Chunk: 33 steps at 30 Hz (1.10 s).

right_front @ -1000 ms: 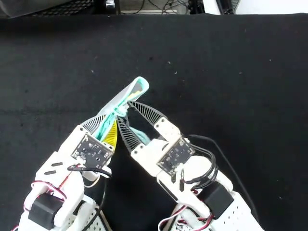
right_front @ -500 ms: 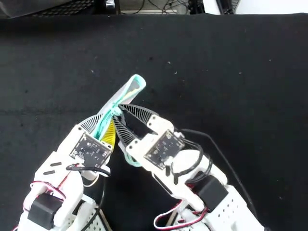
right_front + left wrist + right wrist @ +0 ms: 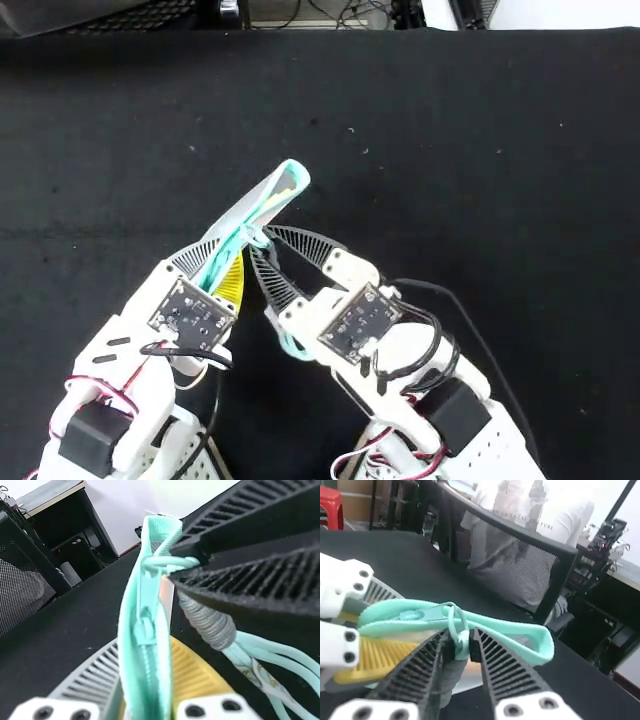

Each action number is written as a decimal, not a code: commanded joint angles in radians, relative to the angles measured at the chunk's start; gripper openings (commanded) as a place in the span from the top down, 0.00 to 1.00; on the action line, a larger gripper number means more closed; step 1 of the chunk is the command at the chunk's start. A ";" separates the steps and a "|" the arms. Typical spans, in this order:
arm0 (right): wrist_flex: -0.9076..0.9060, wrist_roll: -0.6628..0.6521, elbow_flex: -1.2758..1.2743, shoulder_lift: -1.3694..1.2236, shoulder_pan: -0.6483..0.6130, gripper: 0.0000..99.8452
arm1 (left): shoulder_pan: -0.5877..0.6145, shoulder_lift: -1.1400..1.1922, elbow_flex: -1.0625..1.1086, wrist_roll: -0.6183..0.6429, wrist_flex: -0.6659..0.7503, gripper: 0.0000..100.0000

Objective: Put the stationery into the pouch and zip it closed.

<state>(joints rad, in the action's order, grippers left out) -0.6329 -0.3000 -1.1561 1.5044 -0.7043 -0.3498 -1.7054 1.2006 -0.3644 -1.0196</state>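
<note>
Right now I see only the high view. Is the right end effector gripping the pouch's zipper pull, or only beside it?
Observer: Gripping. The right wrist view shows the right end effector shut on the teal pull loop.
Operator: Where is the slider?
Observer: The slider is on the pouch edge, between loop and left end effector.
Operator: How is the pouch held?
Observer: Left wrist view: clamped between the left fingers, zipper edge toward the camera.

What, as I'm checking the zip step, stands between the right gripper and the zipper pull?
Nothing visible: the right gripper is shut on the zipper pull cord, with the left gripper clamping the pouch beside it.
</note>
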 commanded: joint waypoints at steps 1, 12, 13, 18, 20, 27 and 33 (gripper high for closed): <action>0.000 -0.005 0.024 0.018 0.052 0.99 | 0.005 0.003 0.016 0.006 -0.011 0.97; 0.052 0.063 0.016 0.013 0.115 0.99 | 0.004 0.003 0.016 0.006 -0.011 0.97; 0.052 0.063 0.016 0.013 0.115 0.99 | 0.004 0.003 0.016 0.006 -0.011 0.97; 0.160 0.106 -0.016 0.012 0.114 0.99 | -0.001 0.003 0.016 0.006 -0.012 0.97; 0.201 0.126 -0.038 0.012 0.118 0.99 | 0.001 0.003 0.016 0.008 -0.012 0.97; 0.242 0.146 -0.045 0.012 0.232 0.99 | -0.002 0.003 0.018 0.009 -0.014 0.97; 0.242 0.196 -0.047 0.012 0.315 0.99 | -0.002 0.003 0.018 0.009 -0.014 0.97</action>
<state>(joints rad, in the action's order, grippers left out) -0.4335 -0.1250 -1.2190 1.5121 -0.4941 -0.3529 -1.7054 1.2083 -0.3659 -1.0165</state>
